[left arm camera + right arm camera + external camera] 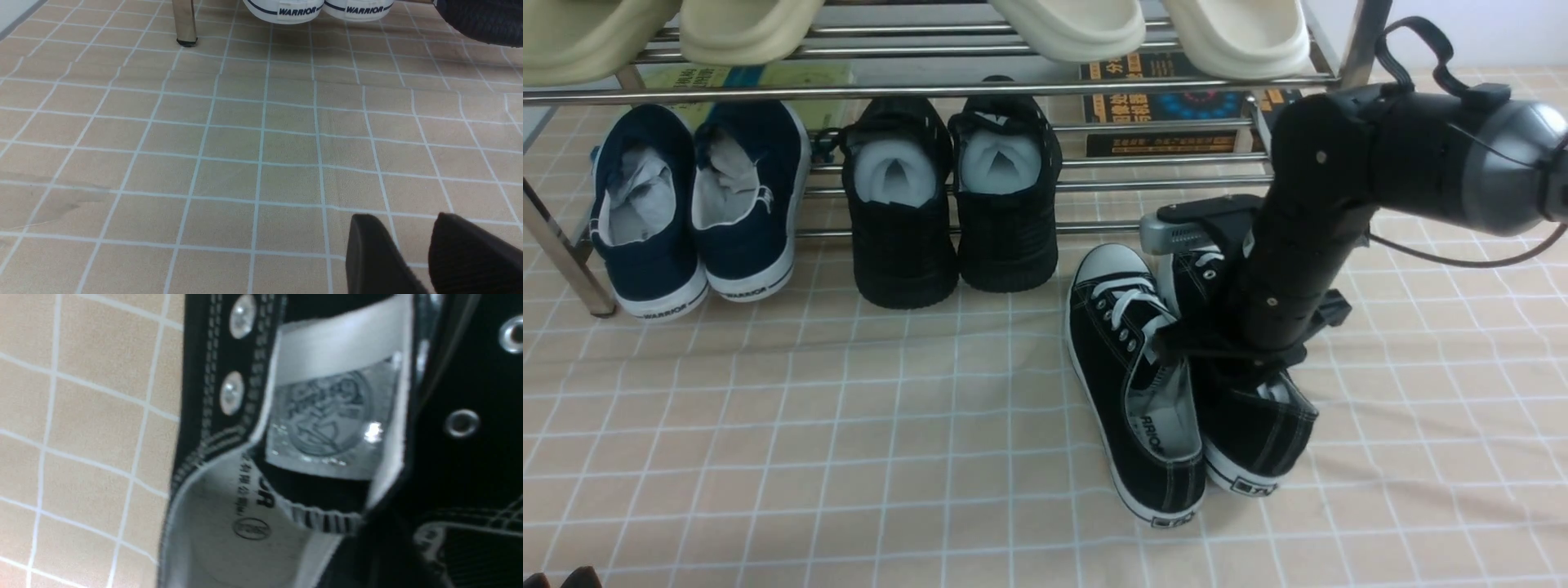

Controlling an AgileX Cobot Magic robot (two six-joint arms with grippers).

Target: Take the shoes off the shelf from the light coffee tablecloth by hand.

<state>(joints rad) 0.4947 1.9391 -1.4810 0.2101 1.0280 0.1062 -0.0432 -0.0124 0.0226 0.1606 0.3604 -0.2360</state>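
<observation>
The right gripper [1230, 356] is reaching down into the gap between the shoes [1131, 384], and its jaws are hiding behind the wrist and the canvas. I cannot tell how wide they are standing or whether they are pinching anything. The right wrist view is showing the tablecloth beside a grey insole, a tongue label and eyelets at very close range.

The shoes are lying on the light coffee tablecloth [768, 425], clear of the shelf [931, 90], in the cloth's right half, between the lower bars and the near edge. Their toes are pointing at the shelf. The left one is standing upright on its sole, while the arm is covering most of the other.

The left gripper [412, 261] is hovering low near the cloth's near left corner, fingers apart and holding nothing.

On the shelf, navy slip-ons [694, 204] and black mesh sneakers [956, 204] are sitting side by side.

The risk is a snag. If a finger is catching a lace, tongue or collar, lifting away would probably drag or flip a shoe. A careless retreat could also knock the shelf's lower bars, which are just behind the arm.
</observation>
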